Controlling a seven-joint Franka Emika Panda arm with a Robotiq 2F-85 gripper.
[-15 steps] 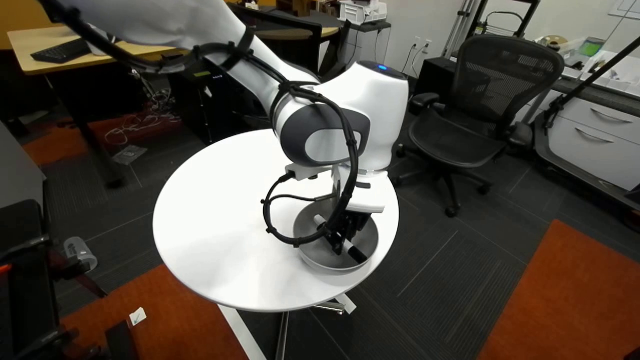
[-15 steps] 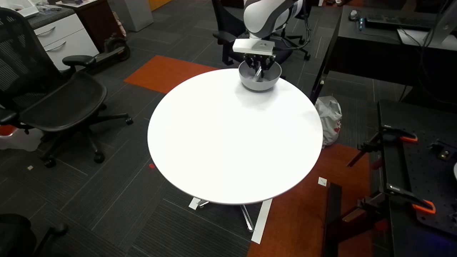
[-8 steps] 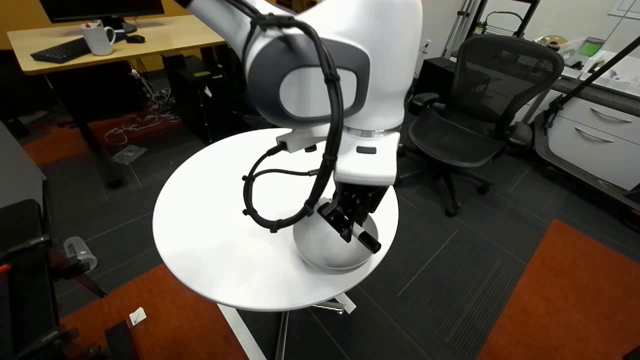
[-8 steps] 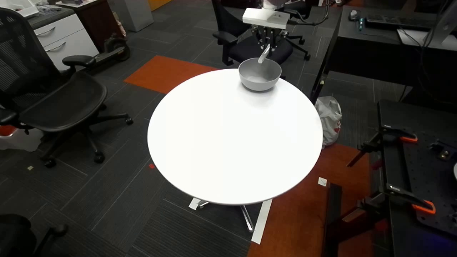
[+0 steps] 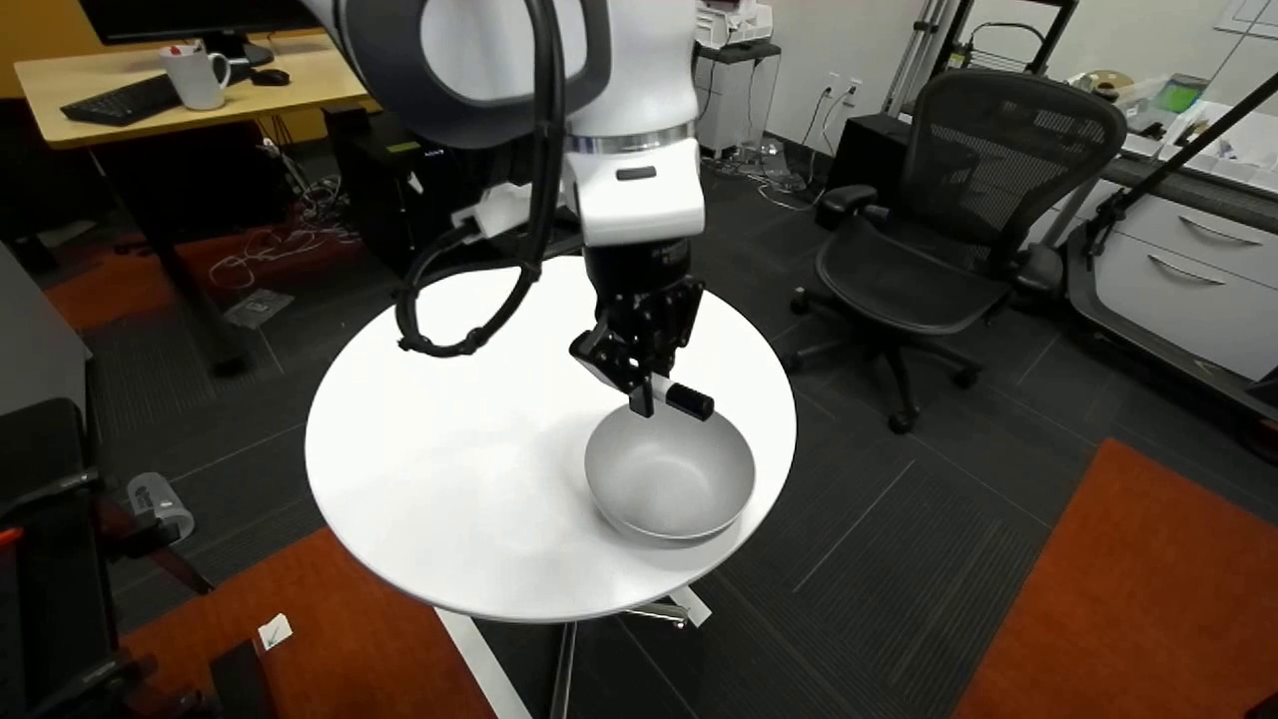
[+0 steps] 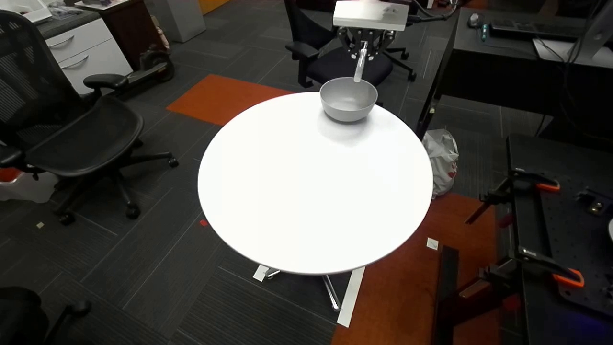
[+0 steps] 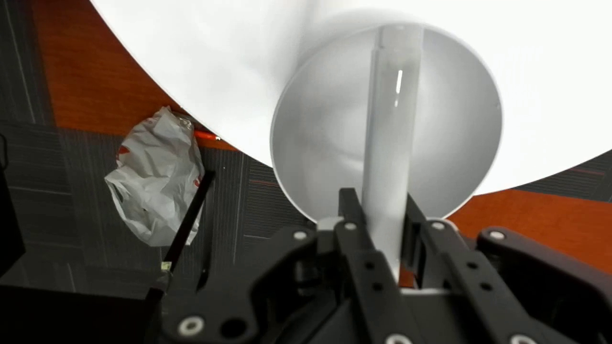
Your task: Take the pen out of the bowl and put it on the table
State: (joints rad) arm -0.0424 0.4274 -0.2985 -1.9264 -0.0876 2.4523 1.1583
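The pen is a light grey-white stick with a black cap point(image 5: 689, 400). My gripper point(image 5: 644, 389) is shut on the pen and holds it above the bowl's rim. The wrist view shows the pen point(image 7: 393, 119) between both fingers of my gripper point(image 7: 381, 200), its pale end reaching out over the bowl point(image 7: 311, 134). In an exterior view the pale end of the pen point(image 6: 360, 67) points down just above the back rim of the bowl point(image 6: 348, 112). The grey bowl point(image 5: 671, 489) stands upright near the edge of the round white table point(image 5: 449, 479), with nothing visible in it.
The table top point(image 6: 311, 191) stretches away from the bowl. A black office chair point(image 5: 958, 200) stands beside the table. A white plastic bag point(image 6: 440, 160) lies on the floor. A dark bench with clamps point(image 6: 565, 230) is nearby.
My gripper has risen out of the bowl with the pen in it and moved back from the bowl, towards the upper left in an exterior view. The bowl has not moved.
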